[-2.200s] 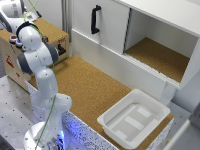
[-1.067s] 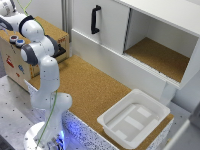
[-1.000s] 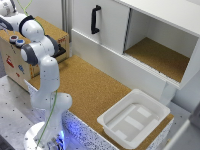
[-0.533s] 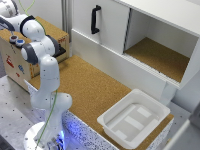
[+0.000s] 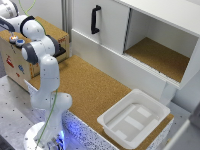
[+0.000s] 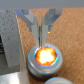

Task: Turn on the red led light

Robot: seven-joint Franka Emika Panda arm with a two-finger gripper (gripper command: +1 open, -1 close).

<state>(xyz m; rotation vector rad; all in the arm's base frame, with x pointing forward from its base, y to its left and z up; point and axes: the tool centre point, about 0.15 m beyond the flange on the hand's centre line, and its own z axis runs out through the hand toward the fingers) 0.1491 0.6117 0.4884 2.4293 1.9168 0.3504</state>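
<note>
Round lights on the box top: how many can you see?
2. The red led light glows orange under the gripper; a blue-centred light sits beside it. The arm may hide others.

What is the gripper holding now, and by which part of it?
Nothing is held. In the wrist view the gripper has its fingers shut together, with the tips just above the glowing red light.

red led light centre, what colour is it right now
Glowing orange-red centre on the red led light, pale grey rim; clearest in the wrist view.
</note>
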